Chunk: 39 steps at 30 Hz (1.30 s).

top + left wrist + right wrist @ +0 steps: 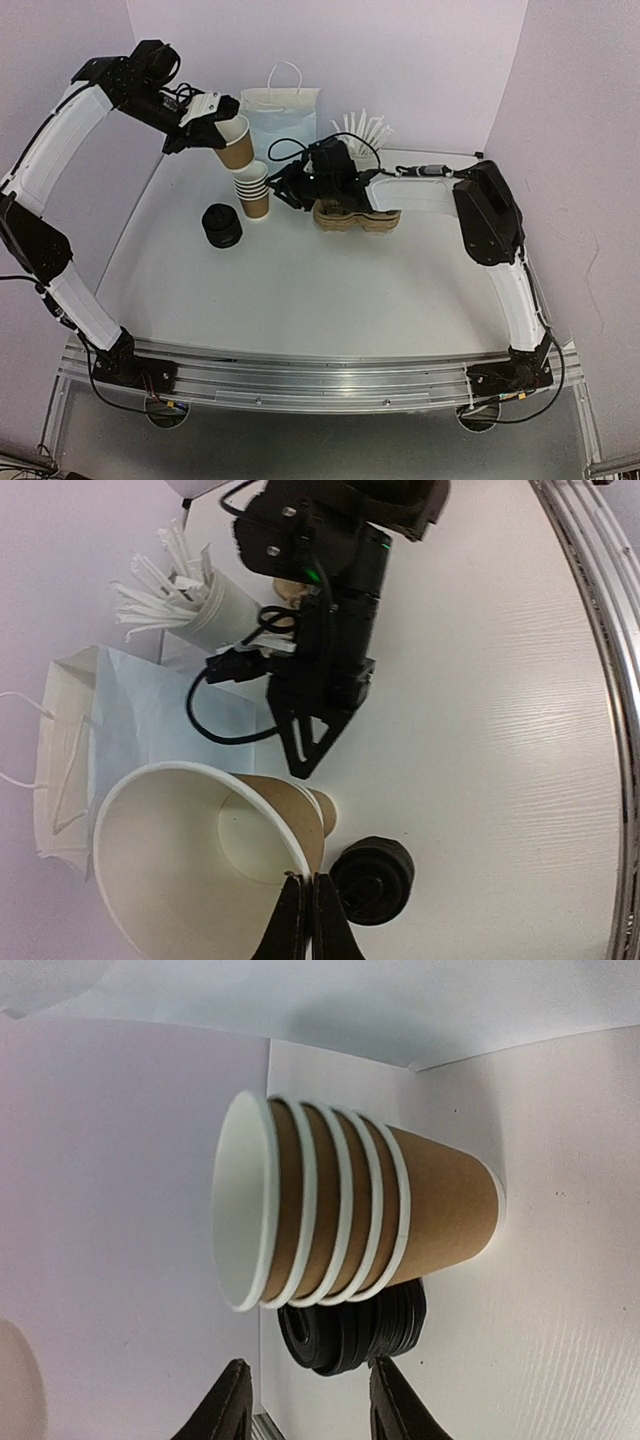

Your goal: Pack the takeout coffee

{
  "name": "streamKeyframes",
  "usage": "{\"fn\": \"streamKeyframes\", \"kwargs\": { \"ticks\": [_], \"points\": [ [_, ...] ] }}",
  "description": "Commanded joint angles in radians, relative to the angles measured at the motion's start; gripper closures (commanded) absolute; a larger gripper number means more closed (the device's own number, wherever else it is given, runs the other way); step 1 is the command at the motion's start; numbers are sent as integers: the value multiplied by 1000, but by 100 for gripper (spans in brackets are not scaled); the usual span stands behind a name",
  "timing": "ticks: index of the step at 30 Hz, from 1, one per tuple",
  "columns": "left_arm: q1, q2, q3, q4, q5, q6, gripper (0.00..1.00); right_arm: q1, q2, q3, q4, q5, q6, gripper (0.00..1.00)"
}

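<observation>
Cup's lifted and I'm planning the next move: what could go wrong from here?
The left end effector pinches the lifted cup only at its rim, so it could slip or crush. The right end effector stands open beside the cup stack and might topple it. The right arm overhangs the pulp carrier.

The cup (170, 880) I hold is paper: matt brown outside, smooth white inside, with a rolled white rim. The stacked cups (340, 1210) look the same. The lids (345, 1342) are black plastic with a slight sheen. The carrier (350, 222) is rough tan pulp. The bag (130, 715) is thin, creased white paper. The table (300, 290) is white with a faint grain, and its front rail (330, 378) is brushed metal.
</observation>
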Motion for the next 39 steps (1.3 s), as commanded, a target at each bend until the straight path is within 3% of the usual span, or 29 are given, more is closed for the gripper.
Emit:
{"fn": "streamKeyframes", "kwargs": {
  "ticks": [1,6,10,16,21,30,34,39],
  "points": [
    [-84,-162,-279,-70,35,47,100,26,-224,-96,-51,34,-97,63],
    [-188,-250,-576,193,2,12,100,54,-359,-228,-162,121,-162,62],
    [-209,-233,-729,411,2,12,100,57,-441,-347,-167,163,-155,61],
    [-209,-67,-719,475,28,7,100,62,-507,-428,-171,232,-162,61],
    [-209,-42,-774,547,62,32,100,69,-520,-443,-174,235,-167,61],
    [-209,9,-772,494,60,85,97,77,-534,-453,-177,246,-172,61],
    [-210,11,-754,465,62,83,82,77,-542,-451,-180,253,-180,61],
    [-208,-8,-653,382,76,20,38,77,-536,-433,-191,247,-195,60]
  ]
}}
